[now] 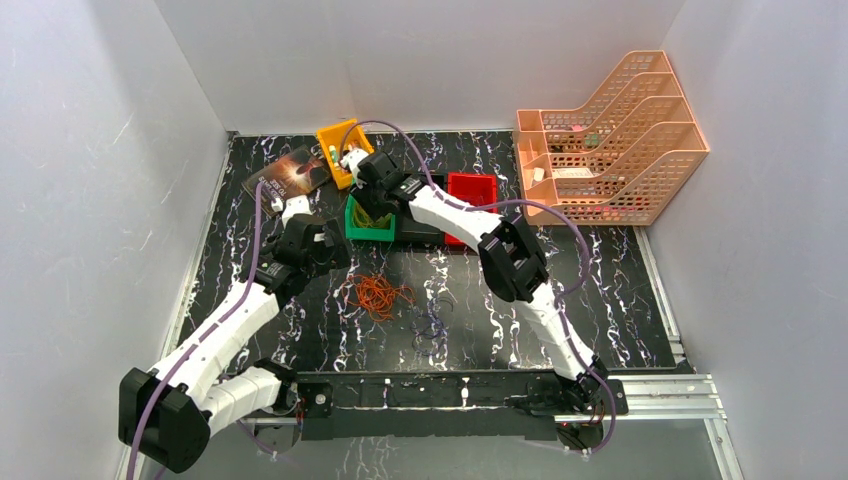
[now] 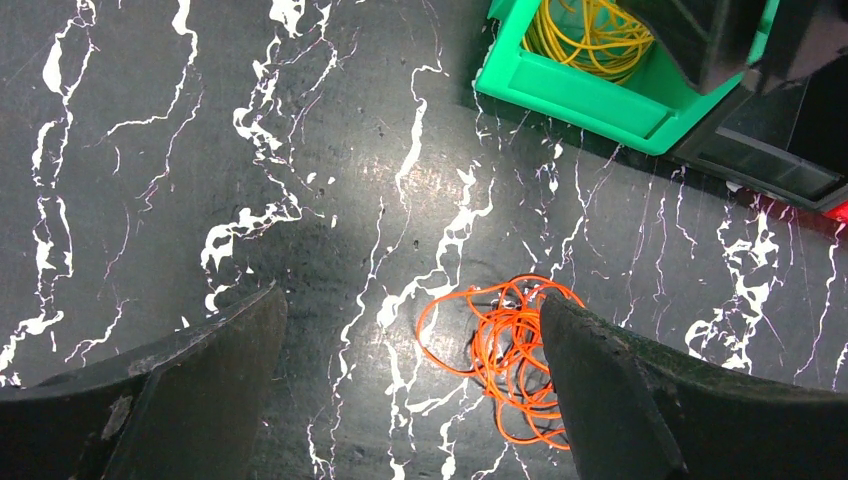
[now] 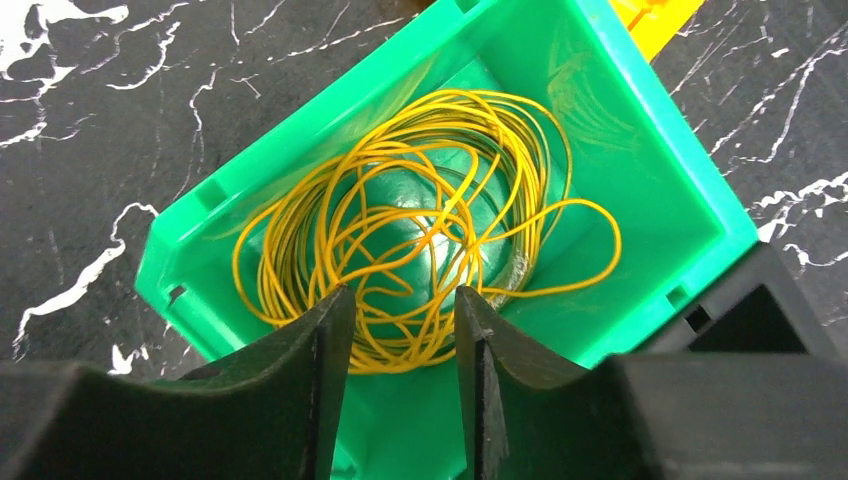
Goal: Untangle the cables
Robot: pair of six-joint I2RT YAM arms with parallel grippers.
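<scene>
Two robot arms work over a black marbled table with three bundles of cables in view. One yellow bundle lies coiled inside the green bin. One orange bundle lies loose on the table, in front of that bin and apart from it. The right gripper hangs directly above the yellow coil, its two fingers a little apart and pinching no wire. The left gripper hovers over bare table with its two fingers spread wide and nothing between them, the orange bundle just beside one finger. Four small bins sit at the back: a yellow bin, the green one, a black bin touching it, and a red bin. One peach file rack stands at the far right, and one dark card lies left of the yellow bin.
</scene>
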